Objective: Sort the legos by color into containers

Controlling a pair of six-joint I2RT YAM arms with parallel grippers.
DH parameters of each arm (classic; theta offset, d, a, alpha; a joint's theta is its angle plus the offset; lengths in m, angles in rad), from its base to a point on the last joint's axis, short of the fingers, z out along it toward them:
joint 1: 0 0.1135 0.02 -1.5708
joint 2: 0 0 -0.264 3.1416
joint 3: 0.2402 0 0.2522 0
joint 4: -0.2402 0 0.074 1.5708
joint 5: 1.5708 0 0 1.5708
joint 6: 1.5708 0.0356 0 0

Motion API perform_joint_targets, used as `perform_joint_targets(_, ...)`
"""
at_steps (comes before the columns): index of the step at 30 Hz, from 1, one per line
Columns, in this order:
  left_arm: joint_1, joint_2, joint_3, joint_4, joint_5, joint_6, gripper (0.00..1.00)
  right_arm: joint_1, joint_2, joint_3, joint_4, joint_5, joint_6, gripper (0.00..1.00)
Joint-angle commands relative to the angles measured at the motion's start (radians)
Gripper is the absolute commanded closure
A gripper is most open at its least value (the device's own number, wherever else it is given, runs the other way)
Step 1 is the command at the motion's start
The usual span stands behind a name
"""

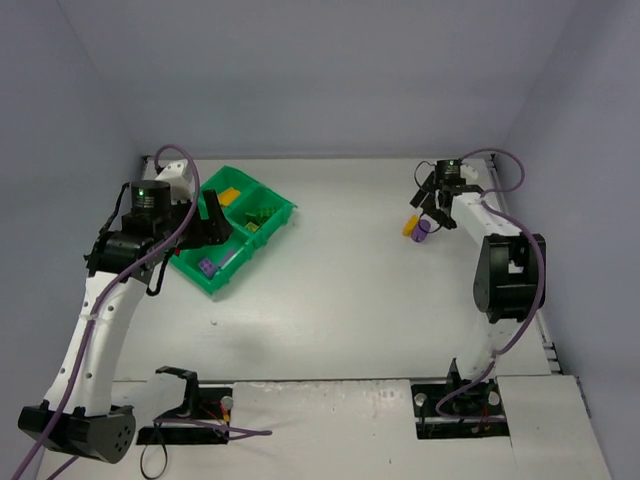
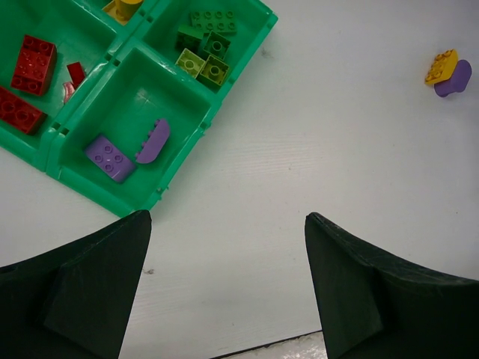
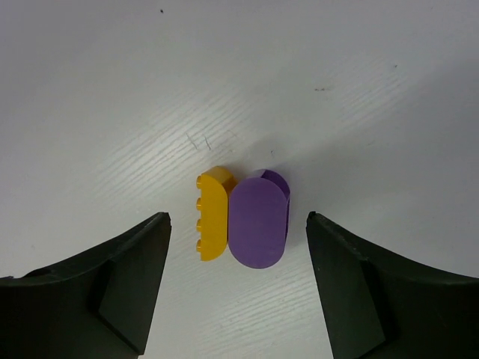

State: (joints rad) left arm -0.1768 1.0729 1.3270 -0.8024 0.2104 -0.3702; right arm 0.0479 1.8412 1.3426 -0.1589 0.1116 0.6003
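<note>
Top view first: the tray (image 1: pixel 285 215) sits at the left of the frame, and the left end effector (image 1: pixel 213 222) hovers over it, too dark here to read. Upper right, the right end effector (image 1: pixel 432 205) hangs above two strays on the desk (image 1: pixel 340 290), a yellow brick (image 1: pixel 410 227) and a purple brick (image 1: pixel 423 232), well apart from the tray.

Left wrist view: the fingers (image 2: pixel 90 292) are spread wide with nothing between them, so it's released. The tray fills the upper left. Reds (image 2: pixel 34 63) lie in the left compartment, greens (image 2: pixel 206 52) in the top one and two purples (image 2: pixel 109 158) in the nearest. A bit of yellow shows at the top edge. The stray pair sits far off, upper right.

Right wrist view: this end effector is released too, its fingers (image 3: pixel 97 292) flanking the pair. The yellow brick is on the left and the purple on the right, touching side by side.

By my read, sorting is nearly done and this is the pick-up of the last two. Closing now would catch neither brick. The next move calls for centring on one, descending, clenching, then carrying it across to its matching compartment.
</note>
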Motion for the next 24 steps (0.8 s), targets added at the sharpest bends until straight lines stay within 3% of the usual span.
perform_joint_targets(1, -0.009, -0.007, 0.001, 0.057, -0.003, -0.01, 0.23, 0.003, 0.007, 0.004, -0.014, -0.049, 0.039, 0.32)
perform_joint_targets(5, -0.01, -0.01, -0.011, 0.062, -0.002, -0.012, 0.23, -0.005, 0.013, -0.019, -0.007, -0.075, -0.005, 0.4)
perform_joint_targets(10, -0.016, -0.005, -0.017, 0.069, 0.003, -0.012, 0.23, -0.025, 0.023, -0.019, 0.005, -0.134, -0.05, 0.41)
perform_joint_targets(13, -0.021, -0.005, -0.012, 0.069, 0.006, -0.012, 0.23, -0.036, 0.027, -0.026, 0.004, -0.158, -0.042, 0.32)
perform_joint_targets(15, -0.021, -0.005, -0.012, 0.068, 0.004, -0.01, 0.23, -0.037, 0.035, -0.028, 0.004, -0.159, -0.04, 0.18)
perform_joint_targets(24, -0.027, -0.01, -0.014, 0.063, 0.006, -0.012, 0.23, -0.036, 0.084, -0.007, -0.001, -0.179, -0.042, 0.16)
